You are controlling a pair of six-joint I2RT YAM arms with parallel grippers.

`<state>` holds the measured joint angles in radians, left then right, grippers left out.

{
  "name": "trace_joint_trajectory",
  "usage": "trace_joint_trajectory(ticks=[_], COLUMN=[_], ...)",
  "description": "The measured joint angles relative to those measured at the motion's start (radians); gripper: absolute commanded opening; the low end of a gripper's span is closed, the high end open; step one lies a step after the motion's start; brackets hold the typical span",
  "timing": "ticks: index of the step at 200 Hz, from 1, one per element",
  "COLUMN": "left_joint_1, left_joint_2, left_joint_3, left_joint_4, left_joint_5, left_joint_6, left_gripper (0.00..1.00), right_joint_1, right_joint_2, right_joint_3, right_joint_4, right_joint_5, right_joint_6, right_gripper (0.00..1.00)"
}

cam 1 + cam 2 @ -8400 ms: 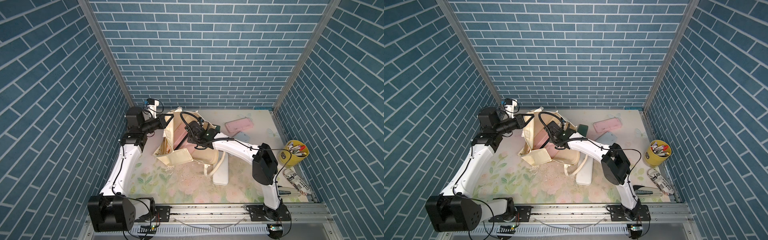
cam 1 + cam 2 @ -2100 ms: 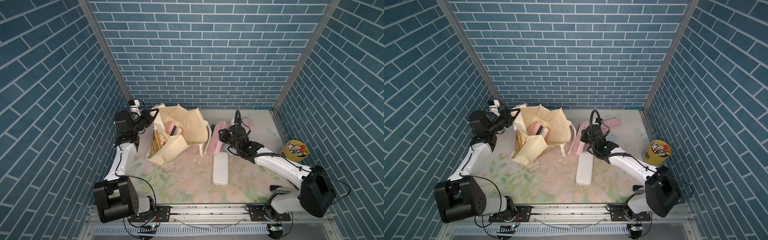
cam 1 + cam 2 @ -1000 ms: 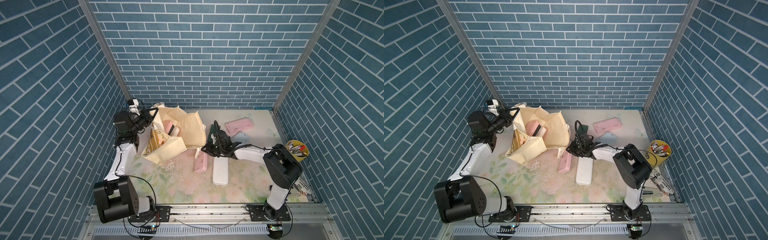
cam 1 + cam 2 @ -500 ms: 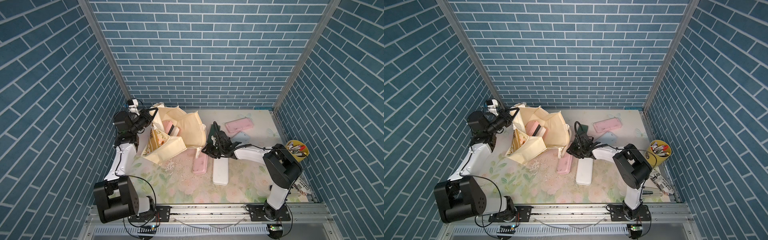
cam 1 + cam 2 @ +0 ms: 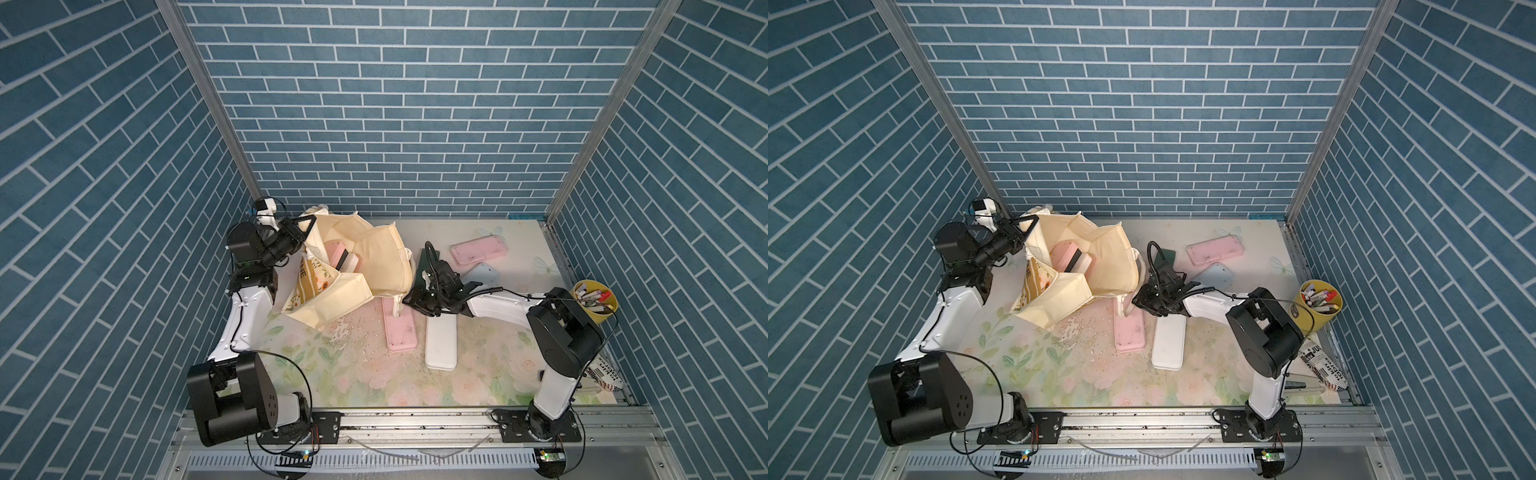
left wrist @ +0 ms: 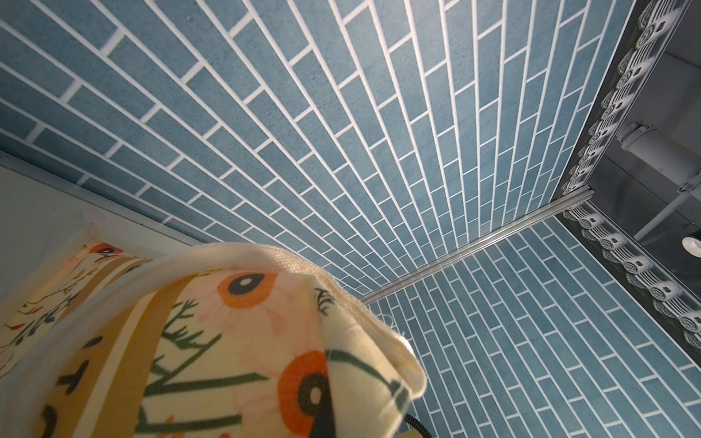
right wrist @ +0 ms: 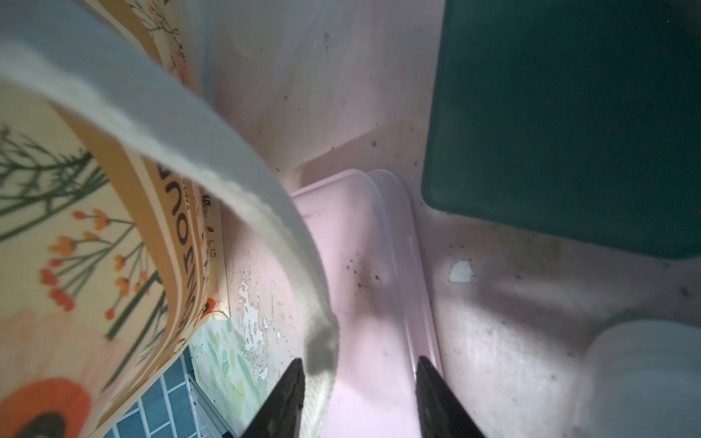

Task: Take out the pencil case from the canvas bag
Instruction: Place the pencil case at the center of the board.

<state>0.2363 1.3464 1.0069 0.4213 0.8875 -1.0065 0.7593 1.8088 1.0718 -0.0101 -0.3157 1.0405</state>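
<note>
Right wrist view: right fingers [image 7: 436, 402] apart over the pink pencil case [image 7: 364, 265]; left fingers [image 5: 305, 217] closed on the canvas bag [image 5: 382, 257].

Blue brick-patterned walls [image 5: 395, 104] enclose a worn, pale floral tabletop [image 5: 353, 374].

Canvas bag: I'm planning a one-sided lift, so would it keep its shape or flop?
Probably floppy: the bag sags in folds while the left end effector pinches only its rim. Likely light, since that one pinch holds the mouth up. Its loose strap may snag.
</note>
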Motion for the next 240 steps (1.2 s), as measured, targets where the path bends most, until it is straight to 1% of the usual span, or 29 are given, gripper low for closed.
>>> trace_joint_trajectory(ticks=[33, 62, 89, 130, 165, 187, 224, 240], left_joint_1=[0.000, 0.000, 0.000, 0.000, -0.001, -0.005, -0.025, -0.039], left_joint_2=[0.000, 0.000, 0.000, 0.000, -0.002, -0.012, -0.025, -0.027], left_joint_3=[0.000, 0.000, 0.000, 0.000, 0.002, 0.012, 0.038, 0.043], left_joint_4=[0.000, 0.000, 0.003, 0.011, -0.006, -0.051, -0.130, -0.149], left_joint_5=[0.000, 0.000, 0.004, 0.030, 0.053, 0.059, 0.079, 0.095], left_joint_6=[0.000, 0.000, -0.002, -0.004, 0.025, 0.075, 0.167, 0.198], left_gripper=[0.00, 0.00, 0.00, 0.00, 0.00, 0.00, 0.00, 0.00], right_joint_1=[0.002, 0.002, 0.002, 0.002, 0.002, 0.002, 0.009, 0.024], right_joint_2=[-0.001, -0.018, -0.066, -0.163, -0.246, -0.294, -0.362, -0.372], right_joint_3=[0.002, 0.000, 0.000, 0.000, 0.000, -0.001, -0.002, -0.002], right_joint_4=[-0.006, -0.031, -0.057, -0.109, -0.115, -0.080, 0.035, 0.056], right_joint_5=[0.018, 0.070, 0.137, 0.287, 0.372, 0.364, 0.246, 0.212], right_joint_6=[0.000, -0.002, -0.021, -0.057, -0.131, -0.207, -0.360, -0.425], right_gripper=[0.48, 0.48, 0.48, 0.47, 0.46, 0.46, 0.44, 0.44])
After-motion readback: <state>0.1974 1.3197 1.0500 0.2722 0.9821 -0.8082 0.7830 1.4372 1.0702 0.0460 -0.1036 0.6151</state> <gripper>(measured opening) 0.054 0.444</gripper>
